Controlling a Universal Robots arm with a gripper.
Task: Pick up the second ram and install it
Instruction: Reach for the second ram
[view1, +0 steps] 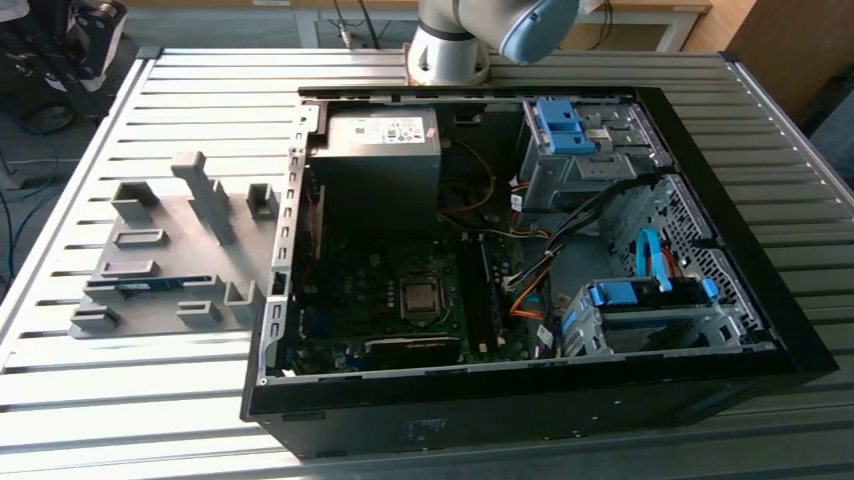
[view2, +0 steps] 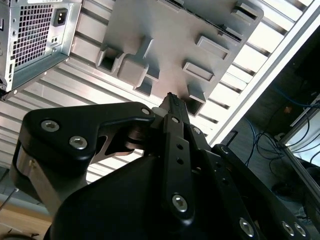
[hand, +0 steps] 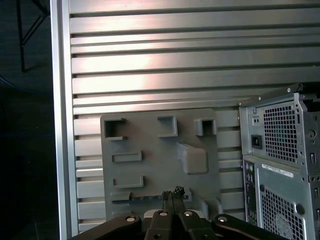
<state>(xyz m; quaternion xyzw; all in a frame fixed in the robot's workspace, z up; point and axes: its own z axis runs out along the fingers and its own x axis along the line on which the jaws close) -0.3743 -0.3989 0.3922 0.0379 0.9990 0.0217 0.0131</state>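
You're seeing the second ram (view1: 150, 285) sitting slotted in the grey tray (view1: 200, 250), at the exterior view's left. Your gripper (hand: 172, 192) is hovering above that tray, jaws pinched together, empty. Stick's probably light, stiff, fragile: grip the exposed edge, not chips.

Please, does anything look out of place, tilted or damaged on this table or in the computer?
Nothing stands out. The grey tray lies flat on the slatted table, a ram stick sits in one of its slots, and the open computer case shows no visible damage.
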